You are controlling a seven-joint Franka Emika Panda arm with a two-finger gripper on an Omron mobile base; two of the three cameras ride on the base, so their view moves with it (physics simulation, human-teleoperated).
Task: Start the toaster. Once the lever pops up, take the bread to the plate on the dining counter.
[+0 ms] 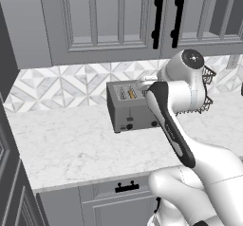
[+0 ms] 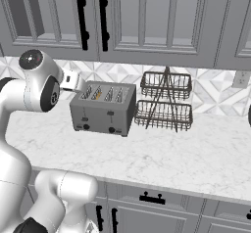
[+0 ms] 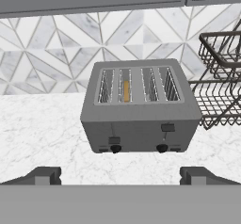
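The gripper [image 3: 120, 173] has its fingers wide apart and holds nothing, facing the toaster [image 3: 139, 108], waiting for the bread to pop up. The bread [image 3: 126, 91] sits in a slot.

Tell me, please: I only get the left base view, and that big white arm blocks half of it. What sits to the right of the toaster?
Observer: A two-tier dark wire rack stands on the counter, close beside the toaster.
Operator: I can see something orange on top of the toaster. What is it?
Observer: From above, in the hand view, it is the bread, one golden slice sunk in the second of four slots from the left.
Operator: Are the jaws holding anything?
Observer: No. They stand wide open in front of the toaster, with nothing between them.
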